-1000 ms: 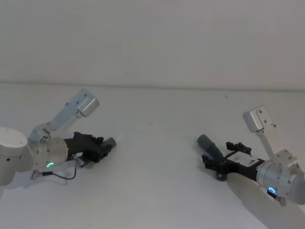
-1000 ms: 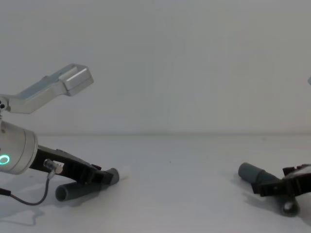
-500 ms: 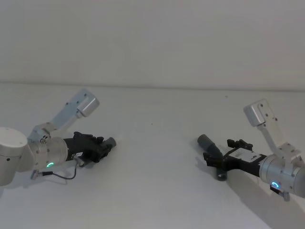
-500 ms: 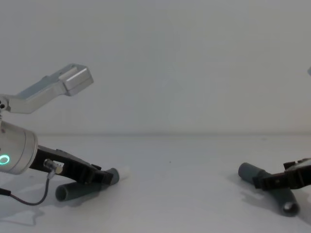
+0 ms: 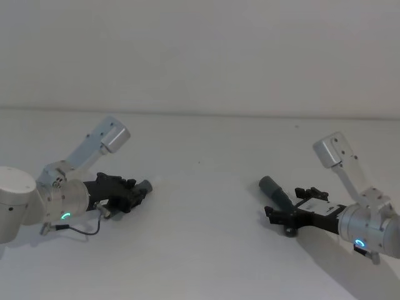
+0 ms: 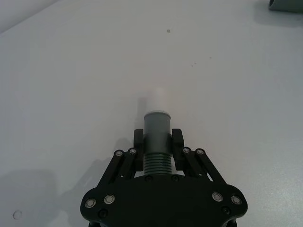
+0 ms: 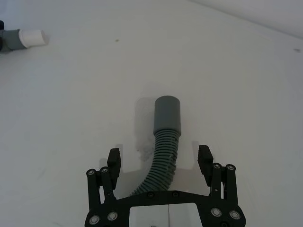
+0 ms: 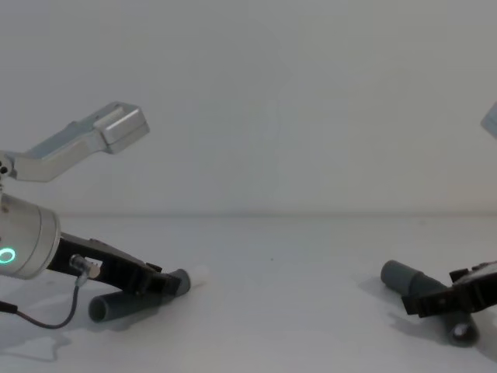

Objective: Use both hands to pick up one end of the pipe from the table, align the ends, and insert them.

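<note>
On the left of the white table [image 5: 200, 244], my left gripper [image 5: 131, 192] is shut on one ribbed pipe piece [image 6: 156, 158] just behind its grey cuff [image 6: 156, 126]. The white tip [image 6: 157, 98] sticks out forward, low over the table. On the right lies the second pipe piece [image 7: 161, 156], its wider plain socket [image 7: 167, 112] pointing away from my right gripper [image 7: 159, 156]. That gripper is open, one finger on each side of the ribbed hose, apart from it. From the chest view the socket [image 8: 402, 276] lies ahead of the right gripper [image 8: 425, 299].
A thin black cable [image 5: 81, 230] loops on the table by the left wrist. A plain wall [image 5: 200, 56] rises behind the table. Open white surface separates the two pipe pieces.
The right wrist shifted slightly to one side, its gripper still over the hose. The left arm and both pipe pieces have stayed put.
</note>
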You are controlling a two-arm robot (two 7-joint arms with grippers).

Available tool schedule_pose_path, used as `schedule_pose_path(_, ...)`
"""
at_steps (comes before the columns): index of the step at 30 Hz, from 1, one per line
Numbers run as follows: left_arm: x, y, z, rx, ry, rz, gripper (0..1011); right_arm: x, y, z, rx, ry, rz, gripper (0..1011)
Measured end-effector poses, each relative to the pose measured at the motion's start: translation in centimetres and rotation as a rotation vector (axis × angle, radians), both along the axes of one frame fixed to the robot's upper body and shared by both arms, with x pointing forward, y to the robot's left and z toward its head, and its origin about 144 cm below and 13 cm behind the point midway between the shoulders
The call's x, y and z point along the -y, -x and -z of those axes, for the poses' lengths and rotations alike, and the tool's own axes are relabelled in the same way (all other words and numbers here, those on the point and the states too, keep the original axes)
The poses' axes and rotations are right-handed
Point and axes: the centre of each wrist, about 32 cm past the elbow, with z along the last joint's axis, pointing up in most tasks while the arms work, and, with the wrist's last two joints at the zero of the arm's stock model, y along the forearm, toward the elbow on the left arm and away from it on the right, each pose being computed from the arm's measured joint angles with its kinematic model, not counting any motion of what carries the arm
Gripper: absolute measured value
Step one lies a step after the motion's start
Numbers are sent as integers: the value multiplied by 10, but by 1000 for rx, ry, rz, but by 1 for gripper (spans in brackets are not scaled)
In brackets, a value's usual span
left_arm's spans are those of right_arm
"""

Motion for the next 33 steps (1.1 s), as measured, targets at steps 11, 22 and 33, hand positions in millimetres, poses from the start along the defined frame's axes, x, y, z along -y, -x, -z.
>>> schedule_pose_path(11,0,0,0,0,0,0,335,-1,-2,0,-10,13,-8,1002)
schedule_pose_path(22,0,0,0,0,0,0,335,-1,-2,0,-13,19,-10,809)
schedule_pose_path(33,0,0,0,0,0,0,335,-1,-2,0,-15,22,-11,456)
